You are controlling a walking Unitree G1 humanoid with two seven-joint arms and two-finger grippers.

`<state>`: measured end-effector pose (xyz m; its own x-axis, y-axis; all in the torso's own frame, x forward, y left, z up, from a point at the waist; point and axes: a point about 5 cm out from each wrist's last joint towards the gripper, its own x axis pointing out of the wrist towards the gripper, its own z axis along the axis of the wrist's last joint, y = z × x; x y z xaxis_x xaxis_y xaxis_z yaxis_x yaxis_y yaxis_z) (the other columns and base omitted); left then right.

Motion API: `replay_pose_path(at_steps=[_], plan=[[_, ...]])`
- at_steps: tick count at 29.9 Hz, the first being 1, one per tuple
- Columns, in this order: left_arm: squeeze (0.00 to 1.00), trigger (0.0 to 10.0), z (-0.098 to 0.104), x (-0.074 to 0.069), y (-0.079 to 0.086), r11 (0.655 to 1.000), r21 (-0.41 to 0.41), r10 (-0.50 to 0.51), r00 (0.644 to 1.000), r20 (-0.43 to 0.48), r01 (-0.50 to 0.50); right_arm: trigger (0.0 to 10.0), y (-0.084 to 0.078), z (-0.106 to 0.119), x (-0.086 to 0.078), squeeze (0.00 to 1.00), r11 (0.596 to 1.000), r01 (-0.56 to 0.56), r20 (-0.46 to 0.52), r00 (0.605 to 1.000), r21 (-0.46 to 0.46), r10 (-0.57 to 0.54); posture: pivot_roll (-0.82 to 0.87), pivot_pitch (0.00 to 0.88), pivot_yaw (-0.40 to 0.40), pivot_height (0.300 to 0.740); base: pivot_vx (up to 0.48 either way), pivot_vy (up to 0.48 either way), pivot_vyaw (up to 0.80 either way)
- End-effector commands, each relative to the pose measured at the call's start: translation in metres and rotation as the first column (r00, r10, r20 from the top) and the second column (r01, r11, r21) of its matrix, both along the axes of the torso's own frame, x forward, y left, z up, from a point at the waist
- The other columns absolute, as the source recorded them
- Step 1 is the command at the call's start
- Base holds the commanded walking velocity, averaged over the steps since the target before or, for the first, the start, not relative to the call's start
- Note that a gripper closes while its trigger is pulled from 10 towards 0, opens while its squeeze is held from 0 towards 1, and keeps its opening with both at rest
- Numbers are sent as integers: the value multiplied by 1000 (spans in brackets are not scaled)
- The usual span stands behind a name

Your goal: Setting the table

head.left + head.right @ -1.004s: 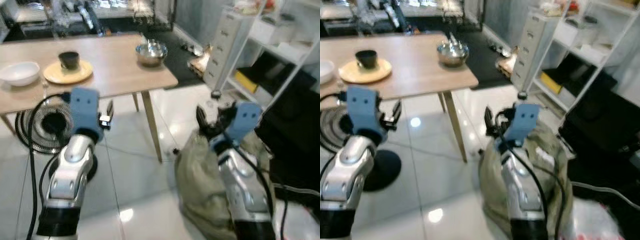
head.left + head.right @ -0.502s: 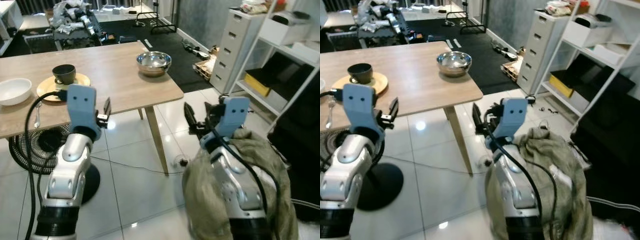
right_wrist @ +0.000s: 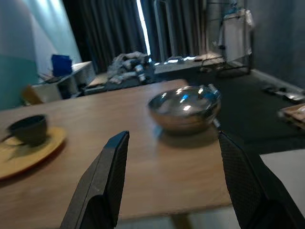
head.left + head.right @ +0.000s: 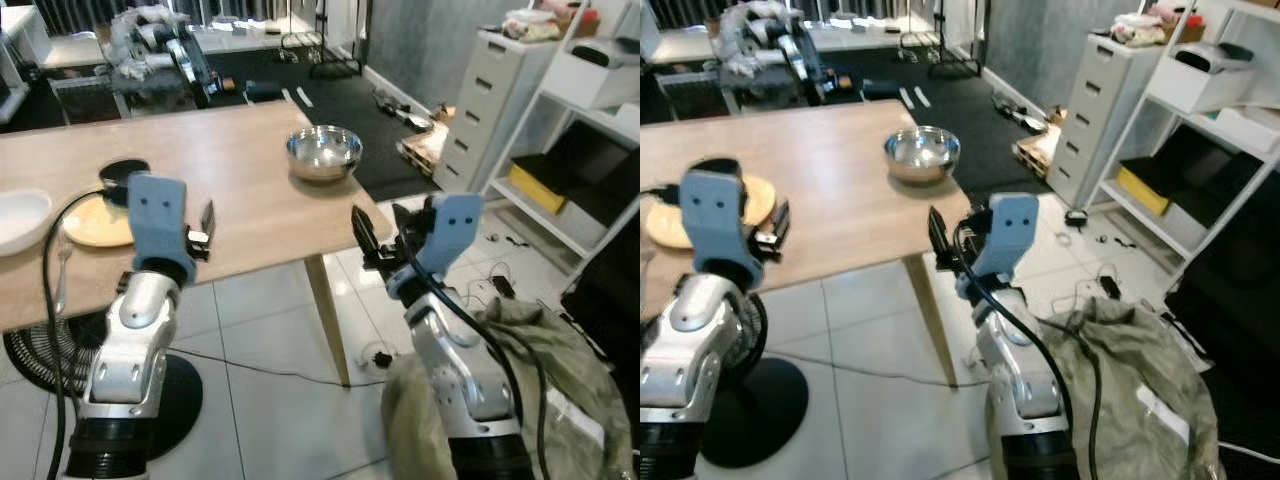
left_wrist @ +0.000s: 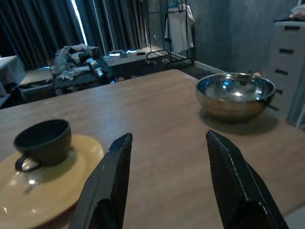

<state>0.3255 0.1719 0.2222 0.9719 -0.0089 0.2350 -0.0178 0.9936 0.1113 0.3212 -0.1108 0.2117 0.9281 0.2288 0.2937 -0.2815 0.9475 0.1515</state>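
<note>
A wooden table carries a steel bowl near its right end, a black cup on a yellow plate, a white bowl at the far left, and a spoon. My left gripper is open and empty, held over the table's near edge beside the plate; its wrist view looks at the cup and steel bowl. My right gripper is open and empty, just off the table's right corner, facing the steel bowl.
A floor fan stands under the table. A white drawer cabinet and a shelf unit line the right side. An olive cloth heap lies on the tiles by my right arm. Clutter sits beyond the table.
The camera has come closer to the table, which now fills more of the view. Both arms are farther forward relative to the table's edge. Both grippers stay open and empty.
</note>
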Motion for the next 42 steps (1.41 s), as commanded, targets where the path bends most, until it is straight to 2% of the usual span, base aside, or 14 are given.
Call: replay_pose_path(at_steps=[1,19,24,25,26,28,34,42], plan=[[0,10000,-2,-1,6,1000,14,21,1000,-6,-21,10000,7,-2,-1,0,1000,-22,-7,1000,1,22,16,0,59,740,480,0,0],[0,10000,-2,0,6,1000,17,22,1000,-2,-22,10000,4,-1,2,0,1000,9,-6,1000,3,-9,17,0,55,740,480,0,0],[0,10000,-2,0,6,1000,17,22,1000,-1,-22,10000,-2,-3,5,0,999,44,-17,999,-4,-44,15,0,54,740,480,0,0],[0,10000,-2,1,7,1000,23,16,1000,-5,-16,10000,-9,-4,8,0,996,83,-31,996,-17,-84,14,0,55,740,337,0,0],[0,10000,-2,1,7,1000,23,16,1000,-5,-16,10000,-9,-4,8,0,996,83,-31,996,-17,-84,14,0,55,740,337,0,0],[0,10000,-1,1,5,998,55,-19,1000,-12,19,10000,-14,-6,10,0,993,113,-43,992,-26,-114,14,0,54,740,0,0,0],[0,10000,0,-2,4,992,77,-95,995,-25,97,10000,-20,-6,13,0,990,136,-52,989,-36,-138,18,0,54,740,0,0,0],[0,10000,0,-3,5,992,80,-94,995,-24,96,10000,-19,-12,16,0,988,138,-85,986,-65,-144,23,0,51,740,0,0,0]])
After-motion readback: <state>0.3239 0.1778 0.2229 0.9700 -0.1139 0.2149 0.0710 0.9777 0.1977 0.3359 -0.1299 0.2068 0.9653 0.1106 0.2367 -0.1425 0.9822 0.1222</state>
